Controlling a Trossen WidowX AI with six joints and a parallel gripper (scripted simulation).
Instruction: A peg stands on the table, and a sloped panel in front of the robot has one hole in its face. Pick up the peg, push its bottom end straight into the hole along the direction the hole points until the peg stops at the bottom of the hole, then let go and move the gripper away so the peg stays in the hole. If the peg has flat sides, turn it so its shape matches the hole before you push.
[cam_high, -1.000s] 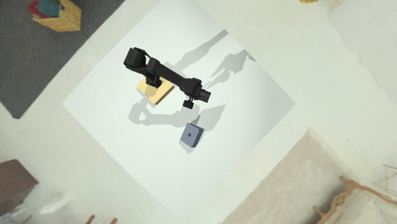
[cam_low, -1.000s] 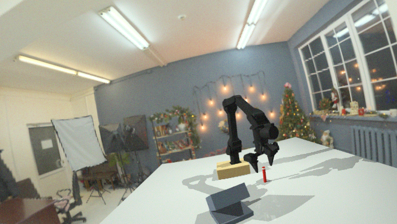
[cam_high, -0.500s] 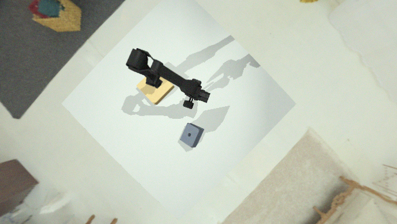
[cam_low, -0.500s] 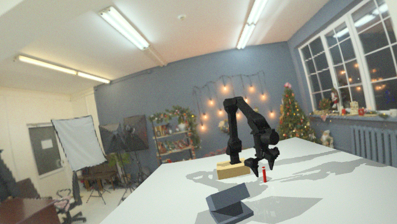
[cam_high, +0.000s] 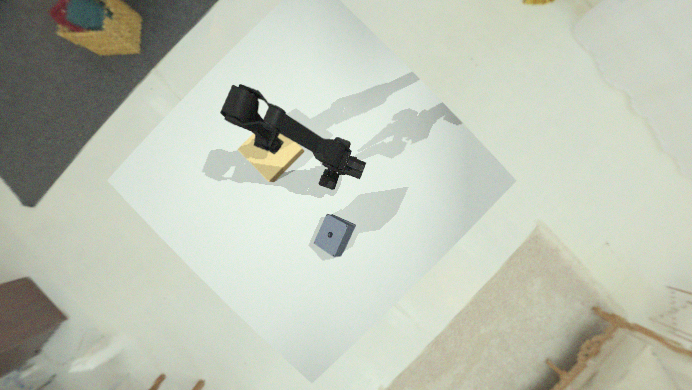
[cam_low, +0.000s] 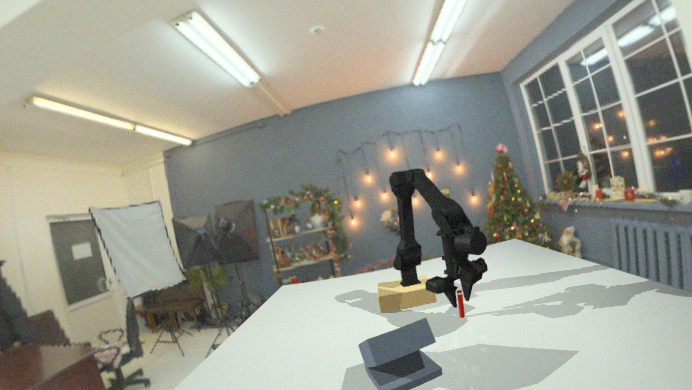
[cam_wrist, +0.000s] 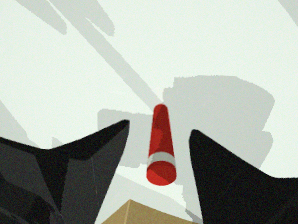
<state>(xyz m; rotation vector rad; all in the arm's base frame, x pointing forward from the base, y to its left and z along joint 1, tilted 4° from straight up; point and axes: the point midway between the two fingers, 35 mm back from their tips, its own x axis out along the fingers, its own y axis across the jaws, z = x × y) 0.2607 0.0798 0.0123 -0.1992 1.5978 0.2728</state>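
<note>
On white table (cam_low: 525, 320), red peg (cam_wrist: 161, 145) stands between half-open gripper (cam_wrist: 160, 152) fingers, not yet clamped.

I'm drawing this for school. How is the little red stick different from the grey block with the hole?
The thin red round peg stands upright; the wide grey sloped panel leans back. The peg stands between the black gripper fingers; the panel sits apart, with nothing on it. The peg is solid; the panel has a small dark hole. Both rest on the white table.
</note>
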